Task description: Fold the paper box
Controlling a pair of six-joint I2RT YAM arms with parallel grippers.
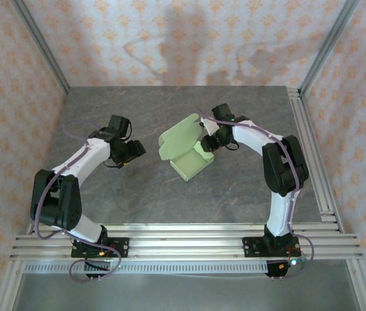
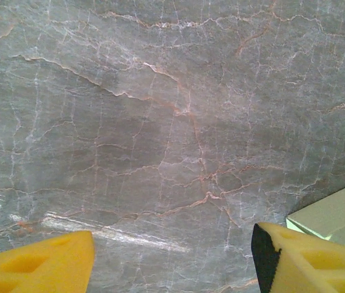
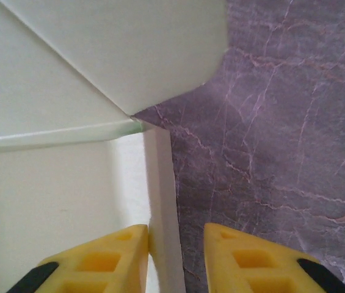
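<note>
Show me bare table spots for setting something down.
Free: the near strip of table in front of the paper box, and the far band behind it. Crowded: the centre, where left tool and right tool flank it.

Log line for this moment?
paper box: partly folded | left gripper: open, empty, beside box | right gripper: jaws astride box wall, not clamped

Left claw (image 2: 172, 235) wide, right claw (image 3: 176, 231) narrow.
</note>
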